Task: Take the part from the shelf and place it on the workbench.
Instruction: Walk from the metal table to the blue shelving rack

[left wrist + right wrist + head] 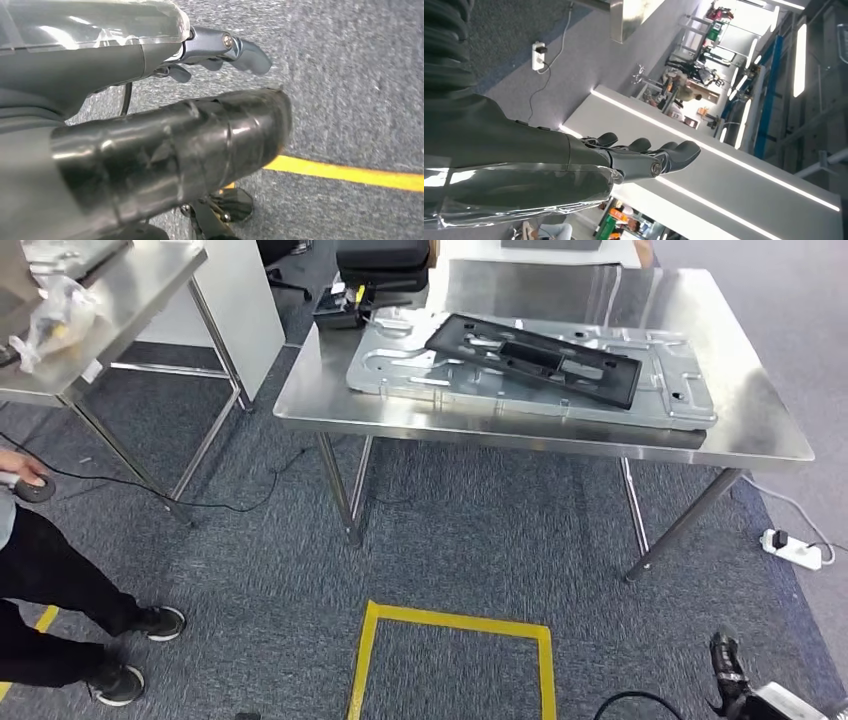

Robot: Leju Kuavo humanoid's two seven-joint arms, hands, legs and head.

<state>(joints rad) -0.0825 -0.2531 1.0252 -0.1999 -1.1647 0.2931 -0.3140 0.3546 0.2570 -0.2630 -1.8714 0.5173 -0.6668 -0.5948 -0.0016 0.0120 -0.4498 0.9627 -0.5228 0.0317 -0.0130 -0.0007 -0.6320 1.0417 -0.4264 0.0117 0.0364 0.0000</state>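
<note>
already the black part (535, 357) lies on the metal plate (690, 390) atop the workbench (760, 430); my left hand (220, 52) and right hand (644, 155) hang empty, fingers loose. bumping the workbench could shift it.

**Steel, plastic and carpet**

The table (760, 430) is brushed, reflective steel. On it lies a dull silver stamped metal plate (680, 380), carrying a matt black plastic part (535, 355). The floor (480, 540) is rough grey carpet. The left hand (220, 50) shows smooth grey plastic.
</note>
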